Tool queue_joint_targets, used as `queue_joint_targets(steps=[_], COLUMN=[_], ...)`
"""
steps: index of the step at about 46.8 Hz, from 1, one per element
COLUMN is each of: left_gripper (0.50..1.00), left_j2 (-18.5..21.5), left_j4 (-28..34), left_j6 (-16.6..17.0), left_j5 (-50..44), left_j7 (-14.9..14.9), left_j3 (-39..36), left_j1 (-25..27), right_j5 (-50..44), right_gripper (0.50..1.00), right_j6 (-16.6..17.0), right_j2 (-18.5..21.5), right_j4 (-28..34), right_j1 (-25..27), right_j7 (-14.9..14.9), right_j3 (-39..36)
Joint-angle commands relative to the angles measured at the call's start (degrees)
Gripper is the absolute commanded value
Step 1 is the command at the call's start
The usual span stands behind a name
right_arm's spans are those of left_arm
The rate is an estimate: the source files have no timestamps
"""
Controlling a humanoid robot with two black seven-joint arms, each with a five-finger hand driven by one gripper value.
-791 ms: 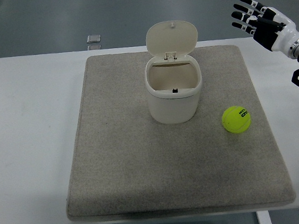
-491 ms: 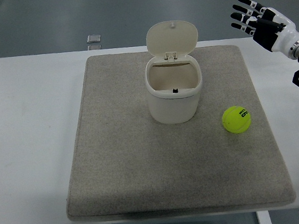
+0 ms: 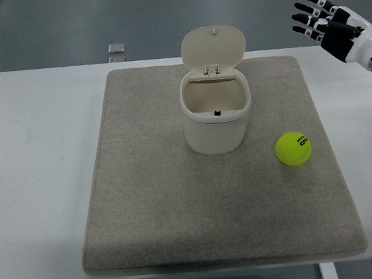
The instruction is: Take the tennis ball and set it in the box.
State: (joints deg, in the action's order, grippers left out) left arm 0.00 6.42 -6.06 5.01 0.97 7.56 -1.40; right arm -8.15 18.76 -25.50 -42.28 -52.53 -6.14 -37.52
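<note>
A: Starting at the left, what lies on the white table (image 3: pixel 35 162)?

B: A grey, felt-like rectangular mat (image 3: pixel 161 215) covers its middle. Just beyond the mat's far left corner sits a small square grey object (image 3: pixel 116 49), too small to identify.

A: And on the mat?

B: A cream plastic bin (image 3: pixel 216 113) with rounded corners stands upright, its hinged lid (image 3: pixel 214 48) raised. The fuzzy yellow tennis ball (image 3: pixel 293 149) rests on the mat right of the bin, apart from it.

A: The robot?

B: The right hand (image 3: pixel 334 25) hovers at the far right, fingers spread wide, holding nothing.
</note>
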Motion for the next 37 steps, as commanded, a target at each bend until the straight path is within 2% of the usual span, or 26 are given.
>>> queue_joint_targets(steps=[1, 14, 33, 37], left_gripper=[0.992, 0.992, 0.992, 0.992], left_j2=[0.0, 0.0, 0.0, 0.0], left_j4=[0.0, 0.0, 0.0, 0.0], left_j6=[0.0, 0.0, 0.0, 0.0], left_j5=[0.0, 0.0, 0.0, 0.0], left_j7=[0.0, 0.0, 0.1, 0.0], left_j3=[0.0, 0.0, 0.0, 0.0], left_j1=[0.0, 0.0, 0.0, 0.0], right_j5=[0.0, -4.2, -13.2, -14.7], right_gripper=[0.915, 0.915, 0.915, 0.915], right_j6=[1.3, 1.4, 2.6, 3.4], right_j2=[-0.3, -1.0, -4.0, -4.8], right_j4=[0.0, 0.0, -0.1, -0.2], right_j1=[0.0, 0.1, 0.0, 0.1], right_j7=[-0.2, -1.8, -1.9, -3.2], right_j3=[0.0, 0.1, -0.1, 0.1])
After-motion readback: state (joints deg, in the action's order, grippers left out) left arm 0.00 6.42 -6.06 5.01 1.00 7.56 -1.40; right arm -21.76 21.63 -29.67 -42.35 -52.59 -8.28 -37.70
